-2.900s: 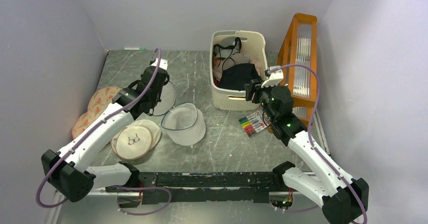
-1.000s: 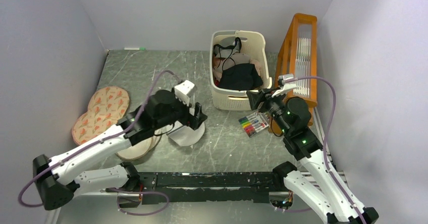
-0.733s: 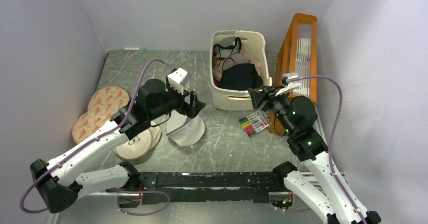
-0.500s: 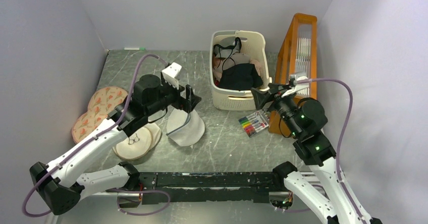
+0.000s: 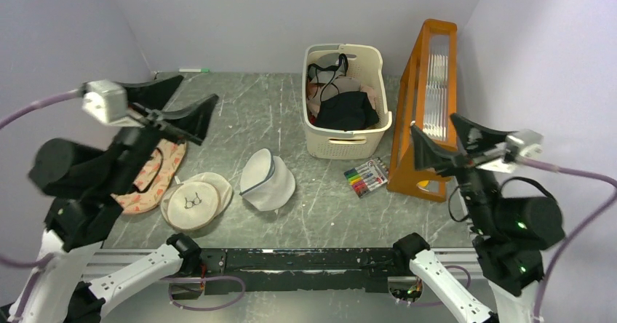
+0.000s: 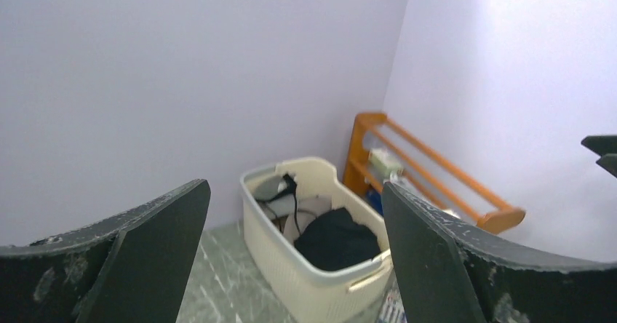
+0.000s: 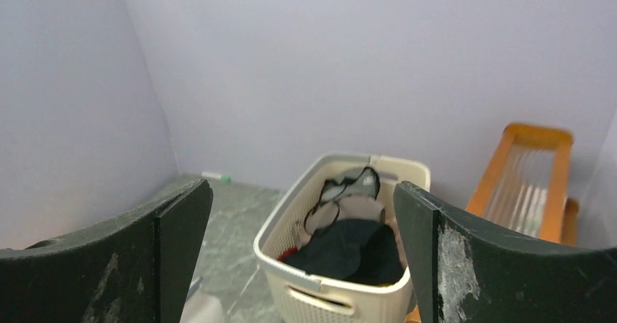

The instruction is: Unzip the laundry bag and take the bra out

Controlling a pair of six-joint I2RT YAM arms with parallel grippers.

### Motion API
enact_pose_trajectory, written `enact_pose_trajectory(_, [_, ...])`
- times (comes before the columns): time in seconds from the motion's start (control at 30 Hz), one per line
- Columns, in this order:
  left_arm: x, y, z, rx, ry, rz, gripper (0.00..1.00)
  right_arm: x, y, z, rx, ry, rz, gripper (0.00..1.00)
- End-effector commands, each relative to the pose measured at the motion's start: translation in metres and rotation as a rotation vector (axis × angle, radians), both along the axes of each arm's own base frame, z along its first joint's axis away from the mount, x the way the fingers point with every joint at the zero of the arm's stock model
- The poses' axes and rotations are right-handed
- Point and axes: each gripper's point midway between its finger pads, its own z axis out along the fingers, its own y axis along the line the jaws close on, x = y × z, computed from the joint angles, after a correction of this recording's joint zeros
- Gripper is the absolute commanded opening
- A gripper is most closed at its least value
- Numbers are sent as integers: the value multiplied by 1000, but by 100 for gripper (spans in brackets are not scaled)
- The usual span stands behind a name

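The laundry bag (image 5: 267,180), a white mesh pouch with a dark zip rim, lies with its lid closed on the table by itself. The black bra (image 5: 347,110) lies in the cream basket (image 5: 342,147), over other garments. My left gripper (image 5: 178,103) is open, raised high over the table's left side, and holds nothing. My right gripper (image 5: 445,140) is open too, high up at the right by the rack. Both wrist views look down at the distant basket between spread fingers: left gripper (image 6: 295,186), bra (image 6: 336,239); right gripper (image 7: 303,186), bra (image 7: 353,254).
An orange rack (image 5: 429,105) stands right of the basket, with coloured markers (image 5: 366,177) at its foot. Cream round pads (image 5: 195,201) and pink patterned pads (image 5: 149,174) lie left of the bag. A green-capped pen (image 5: 193,70) lies by the back wall.
Both arms have lifted and drawn back toward the near edge. The left gripper has left the laundry bag's side. The right gripper's jaws have spread wider.
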Motion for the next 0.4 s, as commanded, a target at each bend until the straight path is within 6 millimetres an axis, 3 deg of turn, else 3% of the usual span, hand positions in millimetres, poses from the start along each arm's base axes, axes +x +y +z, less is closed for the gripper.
enact_pose_trajectory(0.0, [-10, 11, 7, 22, -18, 15, 99, -27, -24, 19, -5, -51, -58, 100])
enact_pose_trajectory(0.13, [-18, 19, 3, 0, -9, 17, 99, -42, -37, 32, 25, -103, -88, 100])
enact_pose_trajectory(0.37, [-23, 24, -4, -9, 30, 20, 99, -33, -43, 31, 63, -61, -136, 100])
